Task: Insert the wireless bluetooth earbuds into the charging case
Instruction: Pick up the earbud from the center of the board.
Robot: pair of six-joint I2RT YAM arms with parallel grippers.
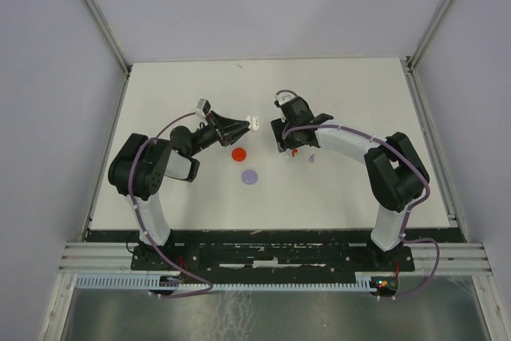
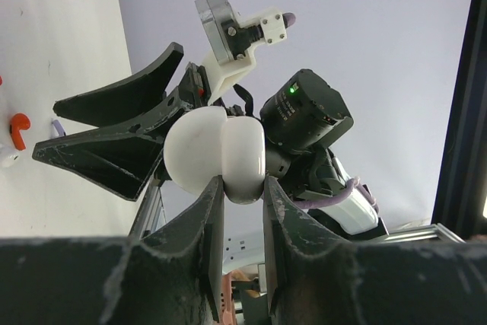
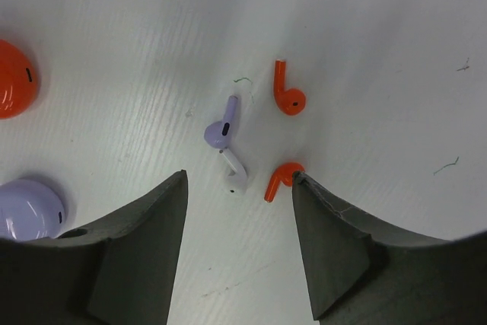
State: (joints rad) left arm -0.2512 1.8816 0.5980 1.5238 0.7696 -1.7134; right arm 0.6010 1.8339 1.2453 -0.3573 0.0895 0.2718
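From above, the left end effector [image 1: 248, 124] hangs over the counter [image 1: 359, 189], clamped on a white case [image 1: 255, 124]. Facing it, the right end effector [image 1: 289, 148] points down with its fingers apart. The earbuds [image 1: 297, 152] lie on the counter just under it. A red disc [image 1: 238, 153] and a purple disc [image 1: 251, 176] sit nearby, between the arms.

The left wrist view shows the fingers [image 2: 209, 218] pinching the case from both sides. Its two rounded halves bulge above them, and the right end effector's spread fingers sit beyond.

The right wrist view looks down between its parted fingers at four earbuds [image 3: 221, 129]: two red, one purple and one white. The purple and white ones touch end to end. One red one lies right at a fingertip. Both discs sit at the left edge.
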